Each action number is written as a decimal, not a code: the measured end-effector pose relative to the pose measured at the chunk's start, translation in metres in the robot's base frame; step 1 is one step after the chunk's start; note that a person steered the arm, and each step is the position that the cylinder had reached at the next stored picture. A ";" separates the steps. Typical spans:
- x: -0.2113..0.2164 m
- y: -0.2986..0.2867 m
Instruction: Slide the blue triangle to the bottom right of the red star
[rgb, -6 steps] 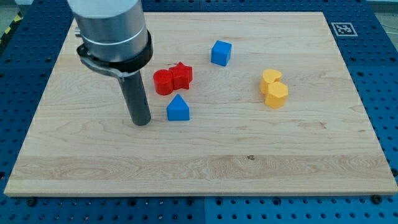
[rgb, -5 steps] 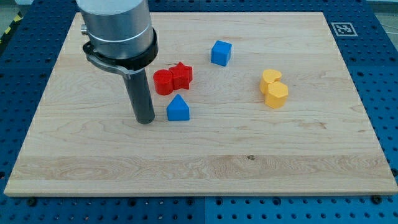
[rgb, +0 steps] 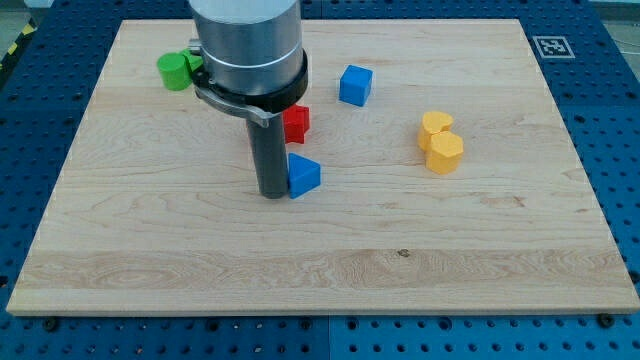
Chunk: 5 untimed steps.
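Observation:
The blue triangle (rgb: 305, 175) lies on the wooden board (rgb: 320, 270), just below the red star (rgb: 296, 122). My tip (rgb: 273, 193) touches the triangle's left side. The rod and the arm's grey body hide the left part of the red star and the red block that lay beside it.
A blue cube (rgb: 355, 85) sits toward the view's top, right of the arm. Two yellow blocks (rgb: 441, 142) lie together at the right. A green block (rgb: 177, 70) lies at the top left, partly behind the arm. A marker tag (rgb: 553, 46) is at the board's top right corner.
My tip has moved right and met the blue triangle, which has shifted a little right and turned. The green block has come into view at the top left.

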<state>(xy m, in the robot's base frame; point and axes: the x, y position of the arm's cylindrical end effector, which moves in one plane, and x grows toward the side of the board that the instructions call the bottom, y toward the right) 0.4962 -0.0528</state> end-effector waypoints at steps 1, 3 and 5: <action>0.000 0.014; 0.007 0.037; 0.011 0.046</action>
